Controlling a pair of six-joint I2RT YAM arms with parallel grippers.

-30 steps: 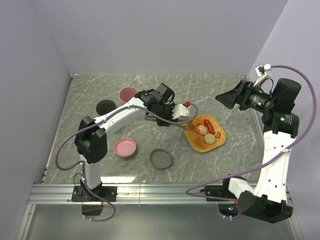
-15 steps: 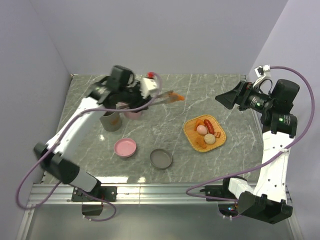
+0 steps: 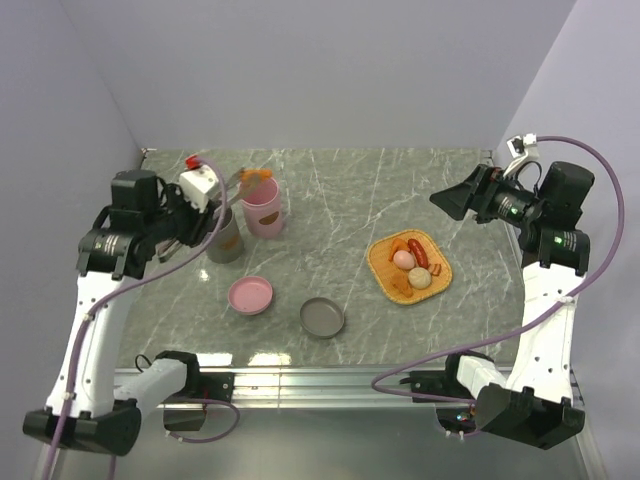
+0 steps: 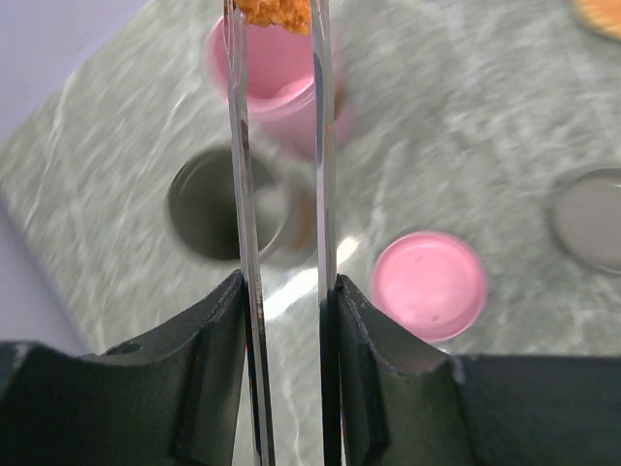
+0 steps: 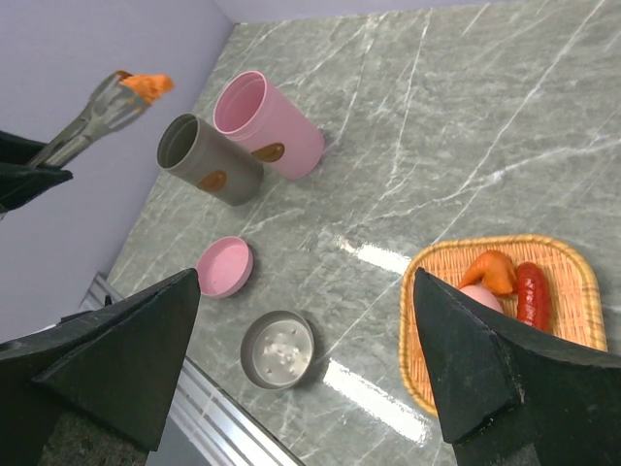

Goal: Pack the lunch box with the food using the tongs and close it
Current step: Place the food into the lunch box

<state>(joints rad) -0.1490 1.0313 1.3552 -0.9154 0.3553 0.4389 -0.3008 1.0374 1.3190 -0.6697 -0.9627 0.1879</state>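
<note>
The long, thin silver metal tongs [image 3: 235,182] are two slim arms that run nearly parallel in the left wrist view, with a narrow gap between them, and their tips pinch a rough orange chunk of food [image 4: 274,12]. The left gripper [image 4: 286,311] squeezes the tongs from both sides, one black finger pressed against each arm. The tongs are held off the grey marble table [image 3: 330,200] at its far left. Their long axis runs from the gripper rightward and slightly far, the tips pointing right. The chunk hangs above the tall pink cylindrical container [image 3: 262,208], about over its open mouth. Just left of it stands a grey cylindrical container [image 3: 224,236]. A round pink lid [image 3: 250,295] and a round grey lid [image 3: 322,317] lie nearer. On the right, a square orange woven tray [image 3: 385,270] carries the remaining pieces. The right gripper [image 5: 306,282] hovers high at the right, spread wide and holding nothing.
</note>
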